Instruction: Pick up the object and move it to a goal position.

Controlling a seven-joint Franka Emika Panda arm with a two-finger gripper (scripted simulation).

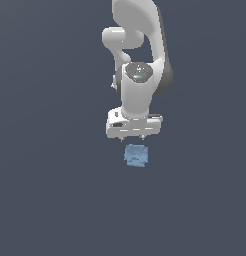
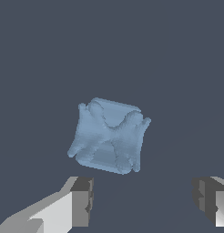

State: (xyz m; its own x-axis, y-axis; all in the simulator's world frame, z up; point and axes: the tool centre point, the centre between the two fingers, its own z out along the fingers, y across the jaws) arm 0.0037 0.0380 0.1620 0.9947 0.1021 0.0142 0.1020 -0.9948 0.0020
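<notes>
Flat dark slate-blue ground fills both views, plain and unmarked, with no goal marker that I can make out.

Largest on it is the glossy white jointed robot arm (image 1: 140, 75), reaching down from the exterior view's top and ending in a white two-fingered pincer (image 1: 134, 135) with dark grey pads. The wrist view shows the pincer (image 2: 143, 198) spread wide, its two fingers (image 2: 79, 200) standing well apart with nothing between them.

Smallest is the light-blue, roughly cube-shaped lump (image 1: 136, 155) with mottled, uneven faces. It rests on the ground just ahead of and below the fingertips, apart from them, and is about as wide as the gap. In the wrist view the lump (image 2: 109, 135) sits turned somewhat, so its flat sides run at a slant to the line between the fingers. It has no marked long axis.

My judgement: the pickup is not yet made, and the coming move depends on bringing the pincer forward and down until the lump lies between the pads, perhaps with a small wrist turn.

No containers appear anywhere.
</notes>
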